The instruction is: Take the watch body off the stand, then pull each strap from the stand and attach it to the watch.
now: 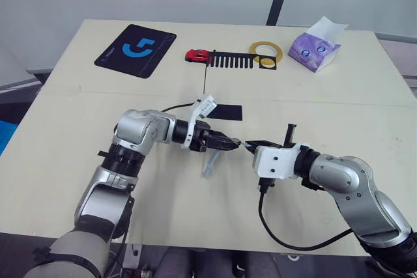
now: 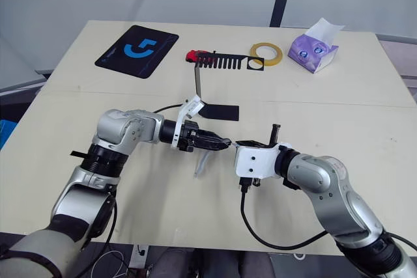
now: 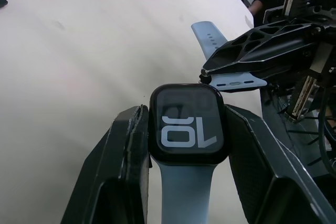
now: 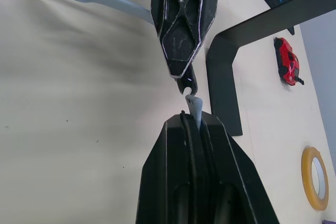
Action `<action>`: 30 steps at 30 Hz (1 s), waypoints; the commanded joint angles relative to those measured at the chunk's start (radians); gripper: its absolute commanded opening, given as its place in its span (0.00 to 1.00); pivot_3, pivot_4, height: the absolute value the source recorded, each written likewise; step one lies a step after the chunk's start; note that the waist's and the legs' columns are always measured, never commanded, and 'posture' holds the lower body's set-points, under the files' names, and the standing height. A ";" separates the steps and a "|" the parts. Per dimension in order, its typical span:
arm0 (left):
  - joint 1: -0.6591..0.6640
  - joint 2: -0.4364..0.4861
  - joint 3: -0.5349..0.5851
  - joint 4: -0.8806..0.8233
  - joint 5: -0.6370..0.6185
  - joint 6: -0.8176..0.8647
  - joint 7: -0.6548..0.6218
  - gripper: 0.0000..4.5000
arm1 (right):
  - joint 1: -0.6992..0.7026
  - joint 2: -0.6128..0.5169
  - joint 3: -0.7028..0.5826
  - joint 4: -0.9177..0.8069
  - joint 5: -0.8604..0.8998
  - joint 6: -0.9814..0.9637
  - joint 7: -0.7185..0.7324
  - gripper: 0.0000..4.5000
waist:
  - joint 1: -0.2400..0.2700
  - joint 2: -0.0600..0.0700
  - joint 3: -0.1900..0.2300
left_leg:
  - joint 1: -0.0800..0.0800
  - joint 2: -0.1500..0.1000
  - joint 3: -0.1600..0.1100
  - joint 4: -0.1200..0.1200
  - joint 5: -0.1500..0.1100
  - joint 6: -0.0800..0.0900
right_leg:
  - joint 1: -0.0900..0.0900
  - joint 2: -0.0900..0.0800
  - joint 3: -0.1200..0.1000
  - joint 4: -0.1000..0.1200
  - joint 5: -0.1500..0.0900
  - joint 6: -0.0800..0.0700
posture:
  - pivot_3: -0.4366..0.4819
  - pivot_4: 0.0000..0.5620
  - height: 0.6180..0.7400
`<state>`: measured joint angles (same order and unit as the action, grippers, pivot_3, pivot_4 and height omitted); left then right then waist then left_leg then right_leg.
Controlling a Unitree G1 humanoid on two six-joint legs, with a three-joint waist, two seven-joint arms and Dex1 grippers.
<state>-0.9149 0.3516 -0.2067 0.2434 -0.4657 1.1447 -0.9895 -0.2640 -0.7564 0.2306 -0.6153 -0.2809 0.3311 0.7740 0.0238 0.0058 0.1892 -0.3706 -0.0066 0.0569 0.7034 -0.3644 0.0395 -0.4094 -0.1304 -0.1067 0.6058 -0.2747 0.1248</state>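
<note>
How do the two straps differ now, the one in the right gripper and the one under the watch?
The first strap is pinched in the right gripper, apart from the watch body. The second strap already hangs from the watch body, which the left gripper holds. The first shows slots, the second looks plain. Both are pale grey-blue.

The watch body point(image 3: 189, 131), black with white digits, sits off the stand point(image 1: 223, 84), clamped mid-table with one grey-blue strap point(image 1: 210, 163) attached and hanging. The second strap point(image 3: 231, 81) is held just at its free edge.
</note>
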 commanded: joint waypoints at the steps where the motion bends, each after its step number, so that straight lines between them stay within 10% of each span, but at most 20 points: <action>1: -0.013 0.008 0.021 -0.011 -0.028 -0.024 -0.031 0.38 | -0.009 0.000 -0.017 -0.041 -0.002 0.003 0.007 0.00 | 0.000 0.000 0.000 | 0.000 0.000 0.000 0.000 0.000 0.000 | 0.000 0.000 0.000 0.000 0.000 0.000 | 0.48 0.27 0.98; 30: -0.074 0.038 0.012 0.120 -0.030 -0.049 -0.140 0.38 | -0.060 0.035 -0.002 -0.109 -0.005 0.113 0.018 0.00 | -0.001 0.000 0.000 | 0.000 0.000 0.000 0.000 0.000 0.000 | 0.000 0.000 0.000 0.000 0.000 0.000 | 0.48 0.27 0.98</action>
<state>-0.9663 0.3916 -0.2075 0.3766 -0.4792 1.0926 -1.1154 -0.3086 -0.7270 0.2309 -0.6845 -0.2792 0.4436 0.7940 0.0230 0.0058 0.1892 -0.3707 -0.0069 0.0571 0.7035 -0.3644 0.0395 -0.4097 -0.1304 -0.1068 0.6061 -0.2747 0.1248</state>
